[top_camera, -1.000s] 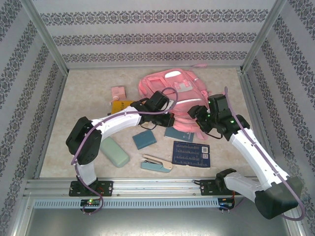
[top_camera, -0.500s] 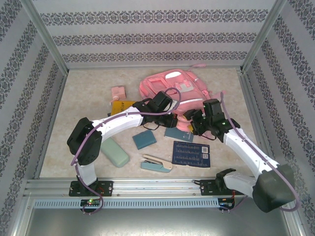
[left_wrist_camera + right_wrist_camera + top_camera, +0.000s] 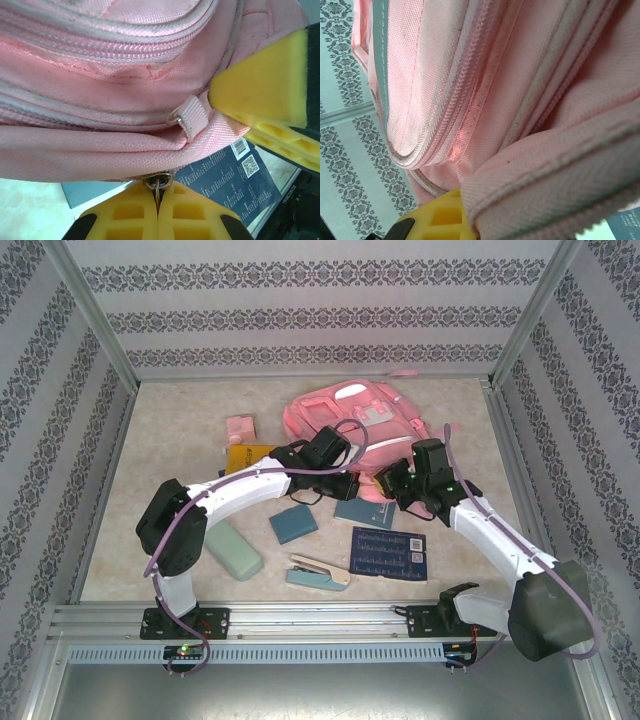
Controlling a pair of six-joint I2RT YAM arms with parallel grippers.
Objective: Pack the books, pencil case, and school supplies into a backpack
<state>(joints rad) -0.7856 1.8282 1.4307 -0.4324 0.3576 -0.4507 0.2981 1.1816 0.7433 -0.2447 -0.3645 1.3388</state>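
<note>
The step in hand is judged to be the opening of the backpack, and nothing is seen packed yet. Toward the left edge of the table lie the small pink box point(image 3: 240, 427), the yellow book point(image 3: 245, 455) and the pencil case point(image 3: 233, 549). The teal block point(image 3: 293, 524) and the stapler point(image 3: 318, 573) are placed nearer the middle.

The left gripper point(image 3: 159, 202) is closed on the metal zipper pull point(image 3: 159, 182) at the near side of the backpack point(image 3: 350, 412), which is laid flat toward the far edge, about midway across. A navy book point(image 3: 389, 553) is seen toward the near edge, right of the stapler.

The right gripper point(image 3: 393, 486) is clamped shut on a fold of the backpack's fabric (its yellow pad is pressed against pink cloth in the right wrist view). Next, the pull is to be drawn along the zip track while the fabric is kept taut by the right gripper. A slip off the small pull is to be guarded against.
</note>
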